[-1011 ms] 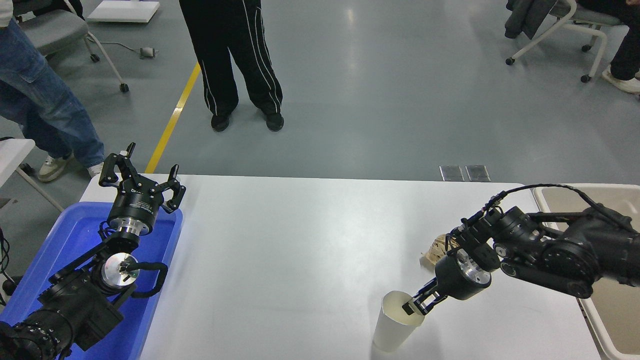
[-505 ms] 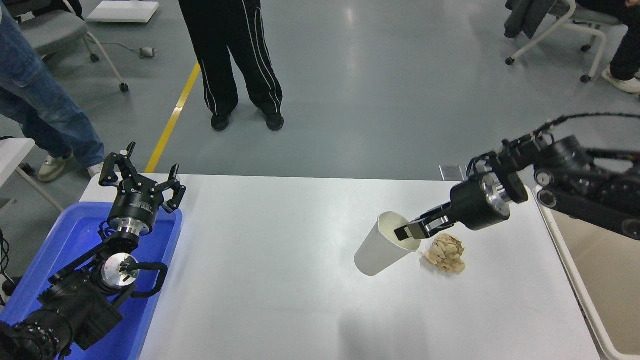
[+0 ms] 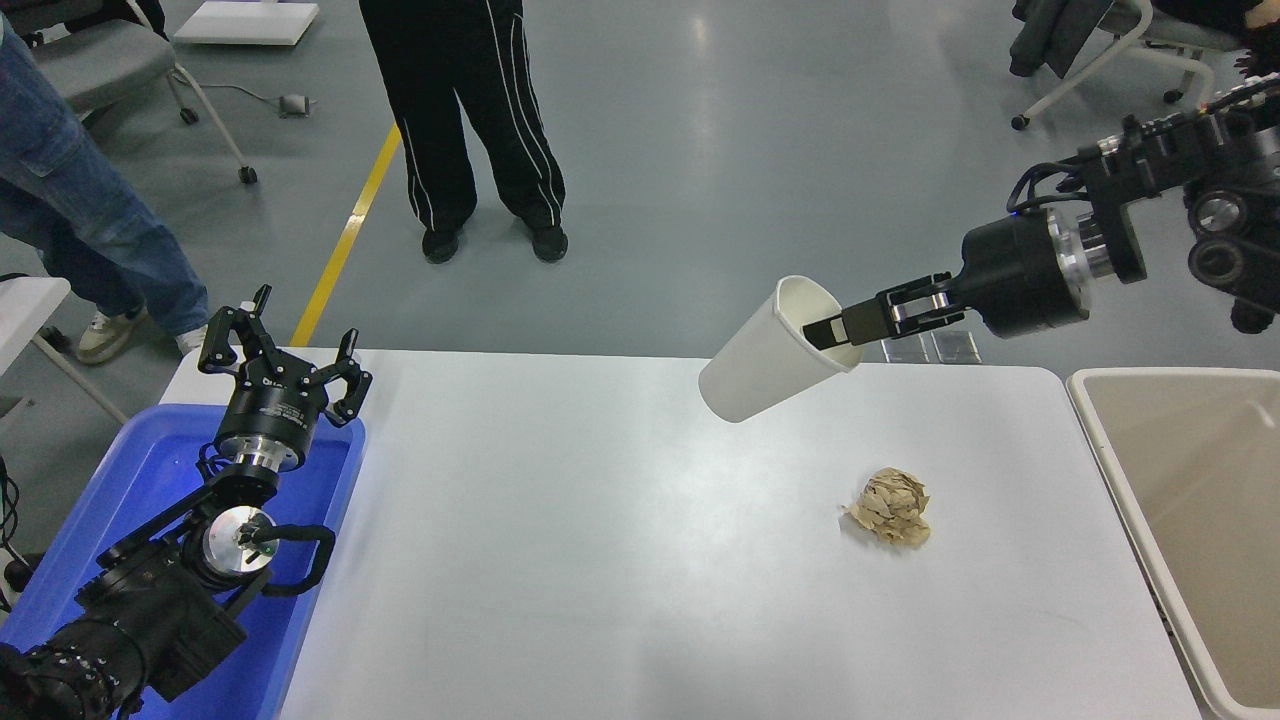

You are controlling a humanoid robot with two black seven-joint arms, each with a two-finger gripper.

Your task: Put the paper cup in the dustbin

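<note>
The off-white paper cup (image 3: 765, 356) hangs tilted in the air above the table's far edge, its mouth up and to the right. My right gripper (image 3: 838, 330) is shut on the cup's rim, one finger inside the mouth, and comes in from the upper right. The beige dustbin (image 3: 1100, 440) stands at the table's right end, right of and below the cup. My left gripper (image 3: 280, 352) is open and parked at the lower left over a blue tub.
A crumpled brown paper ball (image 3: 890, 508) lies on the white table (image 3: 600, 560) right of centre. A bright blue tub (image 3: 150, 470) sits at the left edge. People stand beyond the far side; chairs are at the top corners.
My right gripper has lifted the cup from the table's front right, up and away, to high above the far edge. The paper ball has come into full view. The left arm has not moved.
</note>
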